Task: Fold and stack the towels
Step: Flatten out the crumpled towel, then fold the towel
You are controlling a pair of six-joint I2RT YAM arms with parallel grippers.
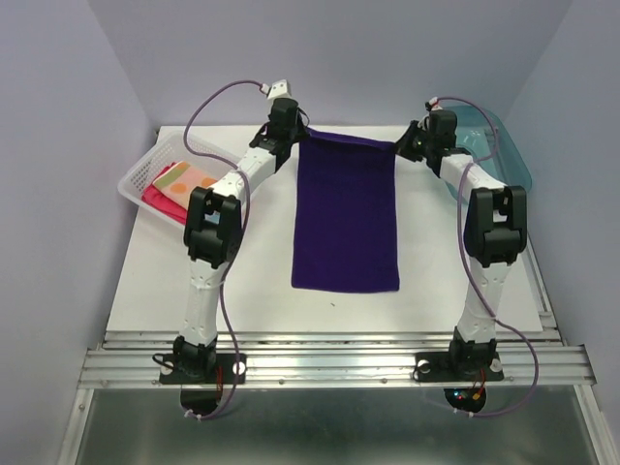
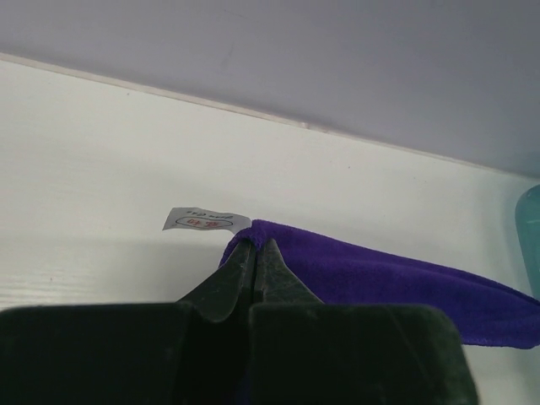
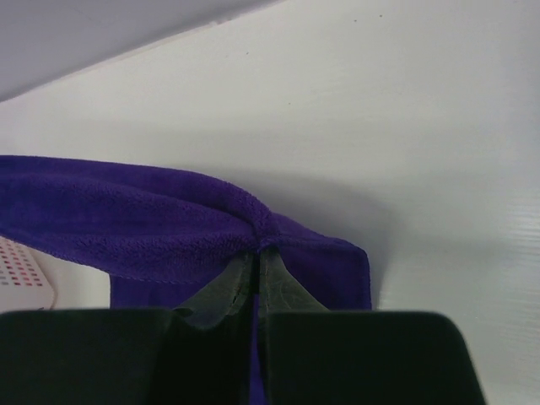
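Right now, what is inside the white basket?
An orange dotted towel lies on a pink towel. The left arm covers one side of the basket, so more cannot be seen.

walls [image 1: 58, 145]: pale lavender | table [image 1: 262, 300]: white | near edge: aluminium rails [image 1: 329, 366] | light: even

Left arm [image 1: 215, 228] stretched forward, elbow raised, forearm angled inward | left gripper [image 1: 294, 134], jaws closed tight on a far corner of the purple towel [image 1: 346, 213] | right arm [image 1: 494, 225] mirrors it | right gripper [image 1: 405, 145], jaws clamped on the opposite corner | grippers well apart
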